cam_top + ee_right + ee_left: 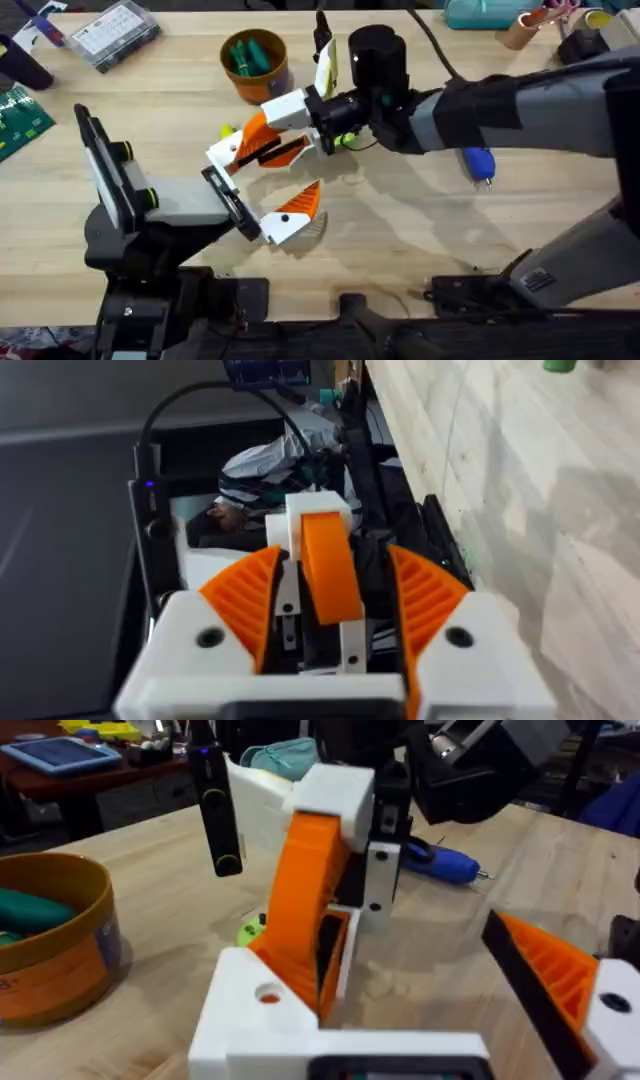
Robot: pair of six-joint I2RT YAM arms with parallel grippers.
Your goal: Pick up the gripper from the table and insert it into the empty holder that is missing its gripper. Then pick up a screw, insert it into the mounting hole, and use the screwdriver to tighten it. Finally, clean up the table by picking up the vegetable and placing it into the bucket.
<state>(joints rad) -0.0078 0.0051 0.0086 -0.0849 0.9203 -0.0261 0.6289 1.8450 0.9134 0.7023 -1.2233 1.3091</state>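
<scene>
The surface [400, 230] is pale wood planking, with clutter along its far edge and a dark floor below the near edge in the right wrist view.

There are 2 arms. The right gripper [292, 118] reaches in from the right to the middle of the surface, and its 2 ribbed orange fingers [245, 600] are opening on both sides of 1 long orange finger [262, 140]. This piece is held off the surface, white block uppermost, with its lower end down at the bare white bracket [262, 1020] of the left arm; whether it is seated there I cannot tell.

The left gripper [258, 185] stands wide open, gripping nothing, the bracket on its far side and its 1 ribbed orange finger [298, 208] on its near side, well apart.

1 blue screwdriver [478, 162] lies to the right, partly under the right arm. 1 orange-brown bucket [250, 85] stands beyond the grippers with green items inside. 1 small yellow vegetable [227, 131] lies just left of the long finger.

1 clear compartment box [112, 35] sits at the far left. Its label and the print on the bucket cannot be read.
</scene>
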